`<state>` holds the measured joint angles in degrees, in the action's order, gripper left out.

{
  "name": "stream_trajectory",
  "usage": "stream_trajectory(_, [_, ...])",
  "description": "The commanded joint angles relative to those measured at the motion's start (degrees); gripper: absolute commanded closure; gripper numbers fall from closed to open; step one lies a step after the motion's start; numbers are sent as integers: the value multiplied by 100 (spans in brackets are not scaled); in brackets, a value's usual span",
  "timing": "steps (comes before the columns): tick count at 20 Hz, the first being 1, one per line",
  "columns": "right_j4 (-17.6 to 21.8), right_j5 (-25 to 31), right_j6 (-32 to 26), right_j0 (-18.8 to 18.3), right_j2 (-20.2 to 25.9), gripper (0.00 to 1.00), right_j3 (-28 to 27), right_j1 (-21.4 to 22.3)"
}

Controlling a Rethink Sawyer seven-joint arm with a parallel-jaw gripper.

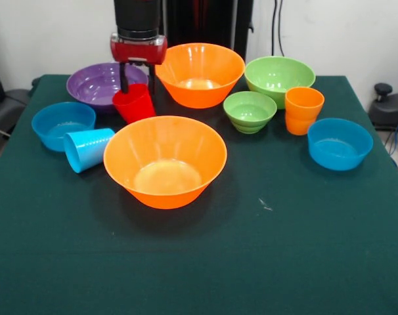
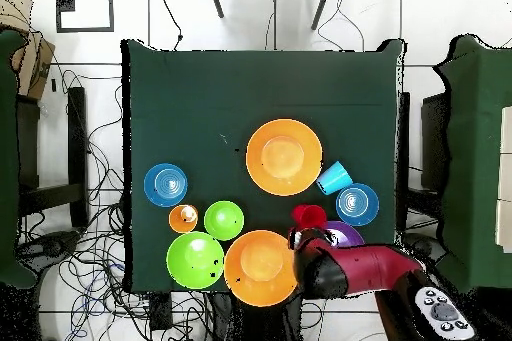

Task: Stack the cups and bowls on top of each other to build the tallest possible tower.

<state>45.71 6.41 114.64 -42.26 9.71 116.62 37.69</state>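
Hand (image 1: pixel 136 85) low, wide open

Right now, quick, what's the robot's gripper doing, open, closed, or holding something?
Gripper: open at the red plastic cup, which is tilted beside the large purple plastic bowl.

Bare cloth of the table (image 1: pixel 304 249) spreads open from four to eight o'clock of the front orange bowl (image 1: pixel 165 161); bowls and cups crowd twelve.

Glossy plastic bowls (image 1: pixel 165 161) (cups (image 1: pixel 303 110) too) on matt cloth (image 1: pixel 304 249).
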Motion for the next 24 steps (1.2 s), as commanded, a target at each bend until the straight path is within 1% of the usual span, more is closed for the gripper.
stream_trajectory(1, [417,232,-72,-79,-73,0,-316,-614])
stream_trajectory(2, [466,131,-9,-18,-151,0,-392,-724])
stream_trajectory(6, [492,-15,38,90,-232,0,-650,-980])
stream_trajectory(7, [471,-24,48,109,-232,0,-690,-1033])
stream_trajectory(11, [344,-234,289,436,-409,0,-753,-1112])
stream_trajectory(15, [187,-373,411,618,-456,0,-787,-1186])
stream_trajectory(22, [9,-161,277,483,-179,0,-740,-1053])
stream_trajectory(24, [47,-159,180,374,-41,0,-723,-1026])
